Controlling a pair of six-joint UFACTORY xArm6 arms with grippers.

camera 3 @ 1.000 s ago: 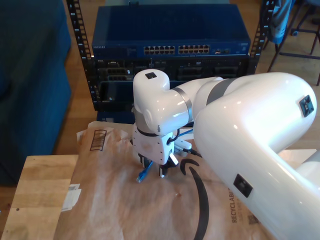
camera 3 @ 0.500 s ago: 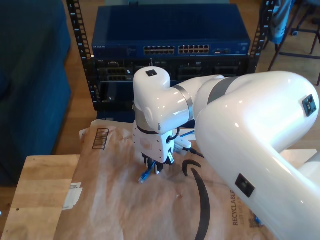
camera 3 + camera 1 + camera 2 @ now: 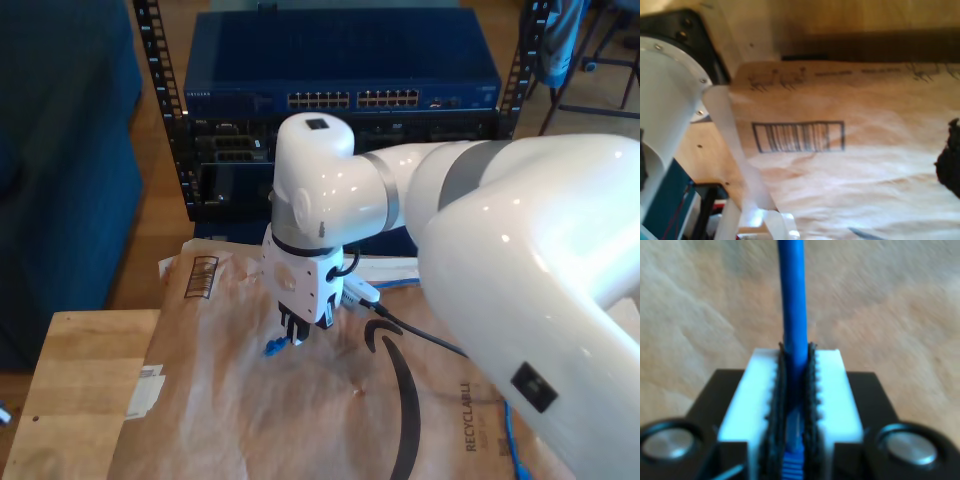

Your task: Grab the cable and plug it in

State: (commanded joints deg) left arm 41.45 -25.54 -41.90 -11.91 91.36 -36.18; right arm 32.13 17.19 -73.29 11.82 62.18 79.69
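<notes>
Behind the table (image 3: pixel 70 370) stands a rack (image 3: pixel 175 130) holding a blue network switch (image 3: pixel 340 65) with 2 banks of ports. On the table lies brown paper packaging (image 3: pixel 240 400). Above the packaging, a white arm lowers my second gripper (image 3: pixel 292 328), jaws pinching the cable (image 3: pixel 272 347), whose plug end pokes out below. The second wrist view shows the cable (image 3: pixel 792 310) clamped between black pads (image 3: pixel 832 390). The first wrist view shows the packaging's barcode (image 3: pixel 798 136); my first gripper's jaws are open.
</notes>
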